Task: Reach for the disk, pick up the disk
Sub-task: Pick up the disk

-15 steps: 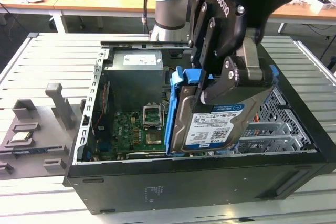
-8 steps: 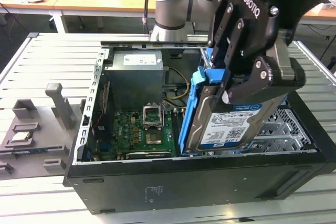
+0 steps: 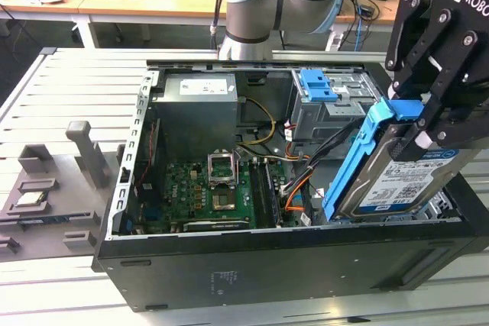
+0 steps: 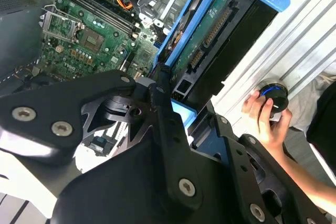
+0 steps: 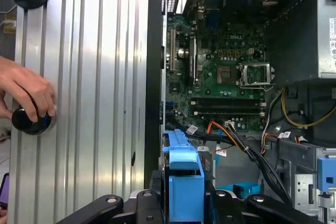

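Lifting cleanly calls for you to draw the disk [image 3: 409,181] along its own tilt, so its blue rails [image 3: 353,159] stay clear of the case wall [image 3: 306,261]. Your gripper [image 3: 416,120] is clenched on the disk's upper end; the disk hangs below it, tilted, half-raised above the case's corner at the exterior view's right.

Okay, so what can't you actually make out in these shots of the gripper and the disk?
- Contact between the gripper and the disk: the exterior view blocks it with the gripper's own black links.
- The black knob under the person's hand: partly covered by fingers in both wrist views.
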{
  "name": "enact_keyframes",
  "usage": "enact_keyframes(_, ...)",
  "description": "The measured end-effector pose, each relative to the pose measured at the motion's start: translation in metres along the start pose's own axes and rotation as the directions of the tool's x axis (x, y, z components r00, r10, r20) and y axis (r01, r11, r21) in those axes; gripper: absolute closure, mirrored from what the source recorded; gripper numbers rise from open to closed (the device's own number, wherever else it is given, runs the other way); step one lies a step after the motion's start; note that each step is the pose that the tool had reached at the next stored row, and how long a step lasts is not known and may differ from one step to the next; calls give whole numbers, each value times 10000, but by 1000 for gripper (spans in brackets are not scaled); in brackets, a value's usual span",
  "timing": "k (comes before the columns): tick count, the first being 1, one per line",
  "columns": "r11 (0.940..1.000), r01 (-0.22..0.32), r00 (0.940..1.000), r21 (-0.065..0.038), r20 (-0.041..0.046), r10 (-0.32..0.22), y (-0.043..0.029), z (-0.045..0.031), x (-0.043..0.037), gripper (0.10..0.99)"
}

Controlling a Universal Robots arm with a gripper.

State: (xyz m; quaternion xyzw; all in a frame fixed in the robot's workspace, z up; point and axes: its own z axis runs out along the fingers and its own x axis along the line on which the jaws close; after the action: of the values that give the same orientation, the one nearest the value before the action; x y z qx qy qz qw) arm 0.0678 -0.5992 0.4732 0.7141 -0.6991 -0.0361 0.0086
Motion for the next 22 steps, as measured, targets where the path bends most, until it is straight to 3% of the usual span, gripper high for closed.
enact_keyframes(8,10000,2,10000,0,0,-2,-48,1,-70,718)
enact_keyframes(14,10000,1,10000,-1,-2,-1,-192,-1,-86,718)
enact_keyframes(22,10000,2,10000,0,1,-2,-322,9,-263,718)
